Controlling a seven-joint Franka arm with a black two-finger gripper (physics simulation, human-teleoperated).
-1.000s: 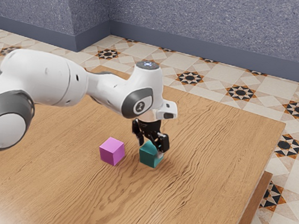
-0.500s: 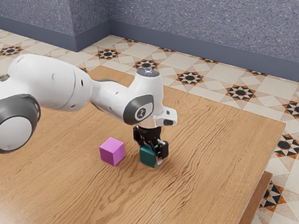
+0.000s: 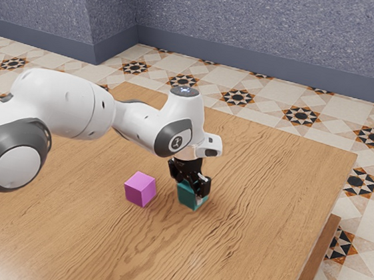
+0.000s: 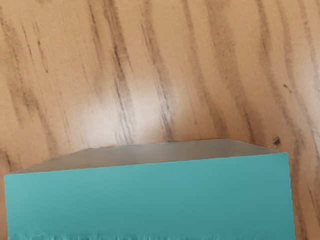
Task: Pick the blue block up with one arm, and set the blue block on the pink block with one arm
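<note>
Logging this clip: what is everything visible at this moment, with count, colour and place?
blue block: one, teal-blue, on the table, to the exterior view's right of the pink block and apart from it
pink block: one, magenta-pink, on the table, nothing on top of it
table: one, wood grain, under both blocks
floor: patterned tiles, cream with dark stars, around the table
wall: grey, speckled, behind the table, with a darker base strip
arm: one, white and grey, coming in from the exterior view's left
gripper: one, black, down over the blue block and shut on two of its sides
</note>
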